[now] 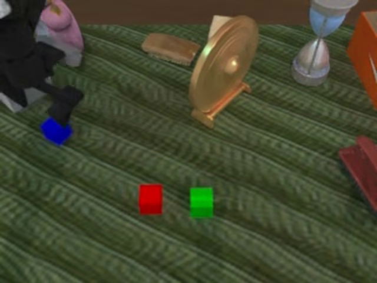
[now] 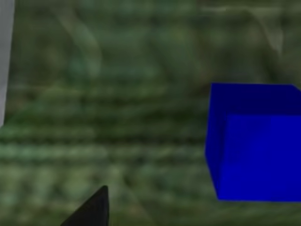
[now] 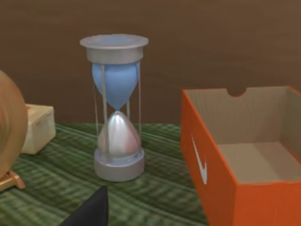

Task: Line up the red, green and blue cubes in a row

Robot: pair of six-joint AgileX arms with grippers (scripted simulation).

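Left gripper (image 1: 60, 118) just above blue cube (image 1: 56, 131) at bench left; fingers' opening: cannot tell. Red cube (image 1: 150, 198) and green cube (image 1: 201, 202) sit side by side, centre-front. Cube prob. light, rigid, smooth; grip opposite flat faces.

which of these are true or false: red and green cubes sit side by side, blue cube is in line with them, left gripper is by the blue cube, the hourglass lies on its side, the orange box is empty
1. The red cube and green cube sit side by side, apart. True.
2. The blue cube is in line with them. False: it lies off toward the table's left, farther back.
3. The left gripper is at the blue cube. True.
4. The hourglass lies on its side. False: it stands upright.
5. The orange box shows nothing inside in the right wrist view. True.
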